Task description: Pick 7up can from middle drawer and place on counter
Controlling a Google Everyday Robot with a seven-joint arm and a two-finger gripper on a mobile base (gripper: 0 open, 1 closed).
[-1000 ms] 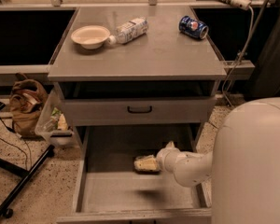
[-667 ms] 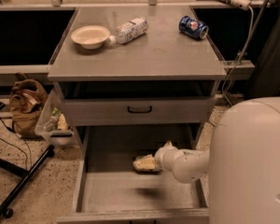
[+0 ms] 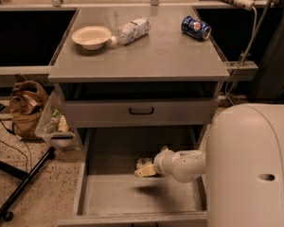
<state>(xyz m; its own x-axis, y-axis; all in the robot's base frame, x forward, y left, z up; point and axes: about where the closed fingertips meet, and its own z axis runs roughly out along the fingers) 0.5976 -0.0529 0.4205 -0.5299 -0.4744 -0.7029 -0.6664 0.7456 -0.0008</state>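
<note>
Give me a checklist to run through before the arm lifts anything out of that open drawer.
1. Middle drawer pulled out far enough: ok.
2. Gripper down inside the drawer, right at the 7up can: ok.
3. Secure hold on the can: cannot tell.
4. Bare room on the front of the counter; bowl, bottle and Pepsi can lie toward the back: ok.
5. Drawer front above leaves a free lift path: cannot tell.
</note>
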